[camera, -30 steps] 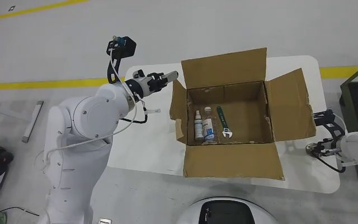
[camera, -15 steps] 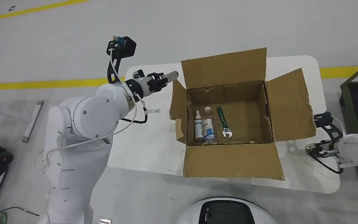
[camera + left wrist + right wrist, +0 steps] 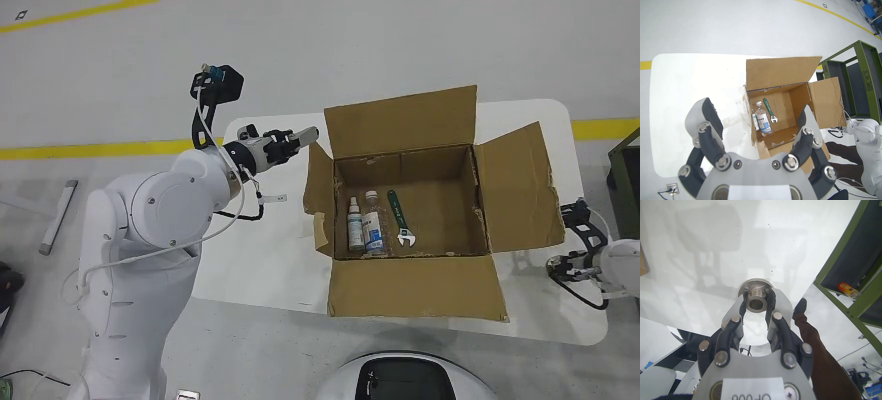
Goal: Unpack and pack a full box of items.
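Centrally, an open cardboard box point(image 3: 410, 285) stands on the white table point(image 3: 260, 260), its four flaps folded outward. Three items lie side by side on the box floor, against the wall on the robot's left: a small spray bottle point(image 3: 355, 225) nearest that wall, a clear bottle point(image 3: 373, 228) with a white cap and blue label touching or just beside it, and a green-handled adjustable wrench point(image 3: 400, 220) a little apart toward the middle. The rest of the floor is bare cardboard.

The left gripper point(image 3: 757, 105) hangs outside the box, near its far left corner in the top view. Its fingers point(image 3: 712, 113) are spread wide and hold nothing. In its own wrist view the box interior and all three items show between the fingers, well apart from them. Whether a fingertip touches the left flap cannot be told from the top view.

The right gripper point(image 3: 756, 306) sits beyond the right-hand flap, over the table's right edge, well apart from the box contents. Its fingers are drawn in narrow and clamp a short metal fitting point(image 3: 755, 287), a flanged cylinder with a hollow bore, one pad on each side of the neck.

A green rack point(image 3: 866, 79) stands on the floor past the table's right side, with an orange canister point(image 3: 848, 290) lying on one shelf.
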Robot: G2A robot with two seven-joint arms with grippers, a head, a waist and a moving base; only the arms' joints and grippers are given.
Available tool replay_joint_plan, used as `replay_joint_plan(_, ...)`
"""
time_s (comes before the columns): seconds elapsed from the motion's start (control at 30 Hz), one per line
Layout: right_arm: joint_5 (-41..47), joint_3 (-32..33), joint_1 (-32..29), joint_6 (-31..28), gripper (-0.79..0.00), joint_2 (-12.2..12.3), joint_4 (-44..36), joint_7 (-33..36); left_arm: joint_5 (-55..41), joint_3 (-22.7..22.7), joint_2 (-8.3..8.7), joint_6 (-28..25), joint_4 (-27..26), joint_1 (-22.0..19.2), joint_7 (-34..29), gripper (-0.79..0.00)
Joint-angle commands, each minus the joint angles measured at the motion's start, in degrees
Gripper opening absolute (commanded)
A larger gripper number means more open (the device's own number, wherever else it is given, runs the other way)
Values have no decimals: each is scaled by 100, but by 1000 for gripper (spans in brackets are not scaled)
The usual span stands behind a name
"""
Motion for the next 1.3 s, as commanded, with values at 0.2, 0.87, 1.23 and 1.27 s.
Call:
replay_joint_plan(0.2, 19, -46, 36, 12, -785, 2, 71, -47, 0, 0, 0, 0, 0, 0, 0, 0)
replay_joint_plan(0.87, 1974, 2620, 296, 1230, -785, 37, -2303, -689, 0, 0, 0, 0, 0, 0, 0, 0)
replay_joint_plan(1.23, 2204, 738, 1341, 953, -785, 203, -2915, -835, 0, 0, 0, 0, 0, 0, 0, 0)
replay_joint_plan(1.27, 2031, 336, 1478, 1026, -785, 209, -2915, -852, 0, 0, 0, 0, 0, 0, 0, 0)
